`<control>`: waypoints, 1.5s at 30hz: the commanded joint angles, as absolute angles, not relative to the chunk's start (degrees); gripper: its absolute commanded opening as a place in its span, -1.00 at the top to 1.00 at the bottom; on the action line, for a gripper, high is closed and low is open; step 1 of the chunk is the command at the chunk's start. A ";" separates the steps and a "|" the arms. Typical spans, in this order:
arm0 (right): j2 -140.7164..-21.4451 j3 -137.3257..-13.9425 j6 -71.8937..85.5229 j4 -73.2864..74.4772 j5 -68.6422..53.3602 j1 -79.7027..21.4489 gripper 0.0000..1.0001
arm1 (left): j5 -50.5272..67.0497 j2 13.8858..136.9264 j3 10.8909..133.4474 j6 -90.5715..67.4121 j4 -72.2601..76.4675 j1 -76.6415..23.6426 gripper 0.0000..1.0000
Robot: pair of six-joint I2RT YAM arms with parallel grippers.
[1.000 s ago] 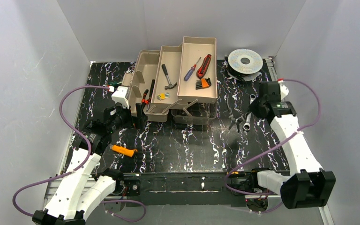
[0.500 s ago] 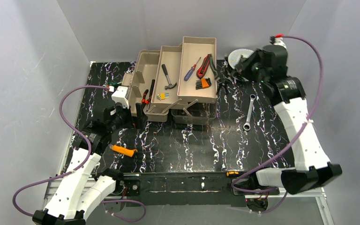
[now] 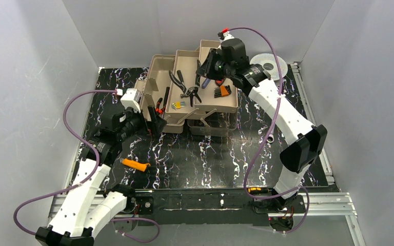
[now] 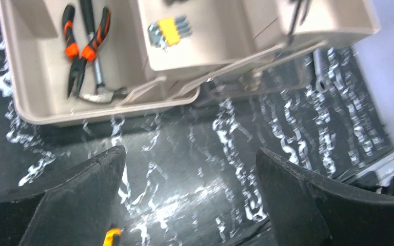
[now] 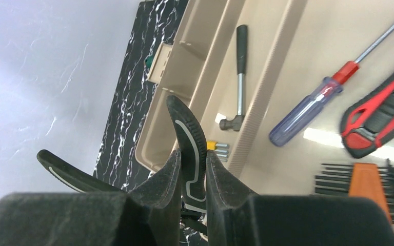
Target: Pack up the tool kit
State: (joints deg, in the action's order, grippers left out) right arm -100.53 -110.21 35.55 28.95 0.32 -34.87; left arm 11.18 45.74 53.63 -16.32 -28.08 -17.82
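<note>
- Top view: the right gripper (image 3: 201, 78) hangs over the open toolbox (image 3: 156, 62), clamped on black pliers (image 3: 191, 94) above the middle tray (image 3: 184, 60). The step in hand appears to be stowing these pliers.
- The next move calls for closing the left gripper on them, then letting go with the right.
- The left gripper (image 3: 155, 123) sits by the box's near left corner, jaws apart, holding nothing.
- An orange tool (image 3: 135, 164) lies unpacked on the table (image 3: 210, 159), well apart from the box. A wire spool (image 3: 274, 61) sits at the back right.
- Right wrist view: the fingers (image 5: 164, 179) pinch one pliers handle and the other handle splays free, so it could catch a tray wall.
- Below, a hammer (image 5: 240, 77) lies in the middle tray. The upper tray (image 5: 328, 31) holds a screwdriver (image 5: 328, 97), a knife (image 5: 385, 113) and hex keys (image 5: 369, 189).
- Left wrist view: only bare table shows between the spread fingers. The box's bottom compartment holds orange-handled pliers (image 4: 82, 48) and a second hammer (image 4: 100, 93). A yellow key set (image 4: 166, 33) lies in the middle tray.
</note>
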 commanded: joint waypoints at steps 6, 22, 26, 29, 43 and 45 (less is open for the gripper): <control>-97.64 -113.18 36.29 23.92 -6.75 -36.37 0.97 | 18.45 53.44 56.41 -31.30 -4.09 -17.65 -0.63; -91.43 -106.86 37.76 24.50 -7.34 -37.12 0.97 | 23.21 61.74 57.14 -40.55 16.75 -20.56 -0.40; -91.67 -108.05 38.13 25.95 -3.44 -37.09 0.97 | 14.85 55.82 55.67 -39.03 5.34 -20.59 -0.47; -91.19 -107.36 38.41 25.44 -0.87 -37.00 0.97 | 10.00 50.62 52.13 -36.71 2.64 -20.57 -0.50; -92.61 -107.21 38.42 24.86 -7.15 -36.97 0.97 | 23.49 56.73 51.45 -38.10 18.63 -20.64 -0.85; -92.15 -106.62 38.34 24.81 -7.71 -37.02 0.97 | 24.16 59.14 52.43 -38.72 20.27 -20.65 -0.77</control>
State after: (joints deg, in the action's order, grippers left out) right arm -93.34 -106.24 37.67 28.23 -5.04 -36.84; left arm 20.51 56.45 49.34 -37.54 14.37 -20.38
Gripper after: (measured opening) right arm 0.239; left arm 0.911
